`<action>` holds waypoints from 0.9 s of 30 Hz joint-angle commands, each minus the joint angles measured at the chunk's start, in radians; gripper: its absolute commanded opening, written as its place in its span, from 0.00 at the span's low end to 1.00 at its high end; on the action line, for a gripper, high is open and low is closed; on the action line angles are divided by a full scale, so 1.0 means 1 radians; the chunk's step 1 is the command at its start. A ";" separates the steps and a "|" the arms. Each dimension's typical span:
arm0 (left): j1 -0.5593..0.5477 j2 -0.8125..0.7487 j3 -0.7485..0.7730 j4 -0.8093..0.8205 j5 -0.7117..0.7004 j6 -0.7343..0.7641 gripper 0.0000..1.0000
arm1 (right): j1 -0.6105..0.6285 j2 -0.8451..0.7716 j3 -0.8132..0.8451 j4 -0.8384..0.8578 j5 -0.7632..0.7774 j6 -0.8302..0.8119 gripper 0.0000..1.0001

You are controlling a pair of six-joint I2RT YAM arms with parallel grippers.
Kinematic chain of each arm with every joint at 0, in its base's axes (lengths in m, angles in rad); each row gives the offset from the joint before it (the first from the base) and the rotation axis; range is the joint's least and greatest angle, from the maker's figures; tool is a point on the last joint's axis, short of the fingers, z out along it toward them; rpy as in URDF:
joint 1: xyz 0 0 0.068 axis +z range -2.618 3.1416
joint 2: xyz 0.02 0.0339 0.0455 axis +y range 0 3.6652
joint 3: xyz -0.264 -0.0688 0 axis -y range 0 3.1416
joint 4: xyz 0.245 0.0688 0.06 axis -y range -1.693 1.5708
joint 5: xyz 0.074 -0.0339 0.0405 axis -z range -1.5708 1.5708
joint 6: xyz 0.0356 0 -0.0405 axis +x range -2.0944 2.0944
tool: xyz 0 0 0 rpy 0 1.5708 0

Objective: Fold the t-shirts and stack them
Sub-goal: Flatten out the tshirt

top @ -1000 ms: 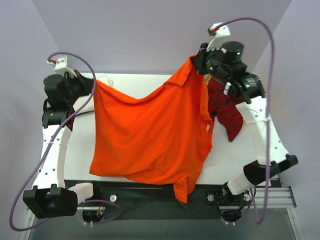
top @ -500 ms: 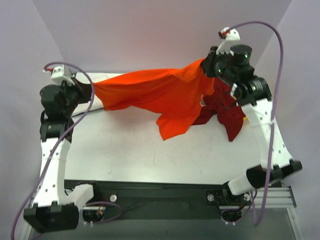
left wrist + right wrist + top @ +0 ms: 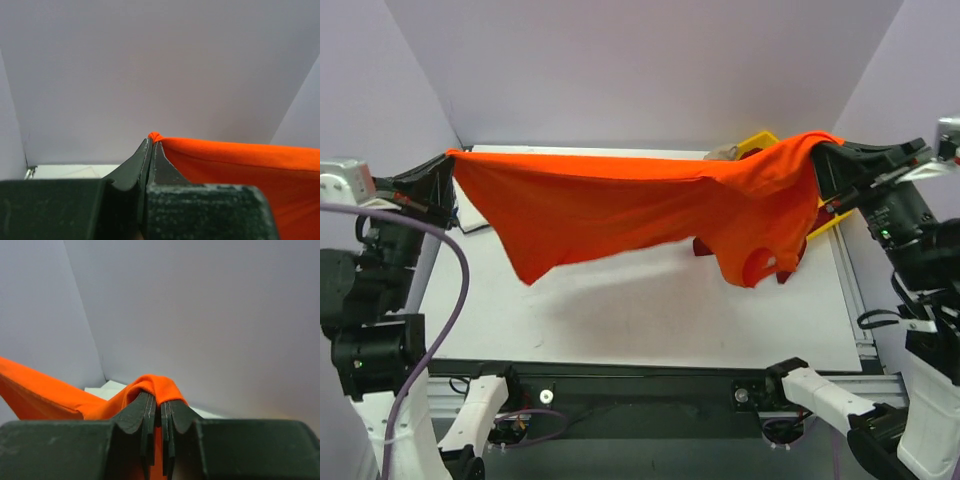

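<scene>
— where is the orange t-shirt (image 3: 620, 205)?
— it hangs in the air above the desk (image 3: 620, 320), stretched sideways between the two arms. its lower edge droops toward the near side, and as far as the top view shows it stays clear of the surface.
— and the left end effector (image 3: 448, 163)?
— pinched tight on the shirt's left corner. the left wrist view shows a small nub of orange cloth squeezed at the fingertips.
— the right end effector (image 3: 823, 152)?
— it is clamped on the shirt too, at its right end. in the right wrist view a fold of orange drapes over the nearly closed fingers.
— what lies beneath?
— a dark red t-shirt (image 3: 704, 246) lies crumpled on the desk toward the right, mostly hidden behind the orange one. it is near a yellow tray (image 3: 761, 141) at the far right corner.
</scene>
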 commanded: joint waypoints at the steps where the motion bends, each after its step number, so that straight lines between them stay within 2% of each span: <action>1: 0.005 0.020 0.082 -0.064 -0.022 0.041 0.00 | 0.002 0.023 0.062 0.059 -0.043 -0.027 0.00; 7: 0.007 0.119 0.032 -0.042 0.008 0.044 0.00 | 0.004 0.161 0.146 0.059 -0.069 -0.007 0.00; 12: 0.011 0.292 -0.144 0.037 0.031 0.043 0.00 | 0.000 0.402 0.129 0.090 -0.073 0.016 0.00; 14: 0.040 0.361 -0.238 0.095 0.098 0.033 0.00 | -0.006 0.541 0.113 0.127 -0.075 0.025 0.00; 15: 0.054 0.447 -0.264 0.116 0.128 0.029 0.07 | -0.015 0.595 0.120 0.134 -0.072 0.034 0.00; 16: 0.083 0.496 -0.286 0.160 0.174 0.023 0.24 | -0.024 0.655 0.129 0.142 -0.072 0.063 0.00; 18: 0.108 0.654 -0.323 0.191 0.186 0.017 0.38 | -0.047 0.850 0.210 0.140 -0.101 0.099 0.00; 19: 0.119 0.706 -0.317 0.191 0.179 0.018 0.46 | -0.077 0.922 0.253 0.121 -0.115 0.148 0.14; 20: 0.131 0.751 -0.311 0.191 0.170 0.023 0.60 | -0.093 1.065 0.313 0.098 -0.125 0.171 0.26; 21: 0.131 0.809 -0.298 0.191 0.158 0.026 0.64 | -0.110 1.135 0.424 0.070 -0.167 0.200 0.41; 22: 0.129 0.820 -0.297 0.188 0.140 0.036 0.67 | -0.137 1.193 0.476 0.026 -0.191 0.222 0.61; 24: 0.122 0.787 -0.318 0.218 0.129 0.036 0.72 | -0.162 1.270 0.466 0.025 -0.240 0.272 0.69; 27: 0.103 0.701 -0.381 0.281 0.104 0.020 0.77 | -0.171 1.214 0.329 0.085 -0.233 0.269 0.76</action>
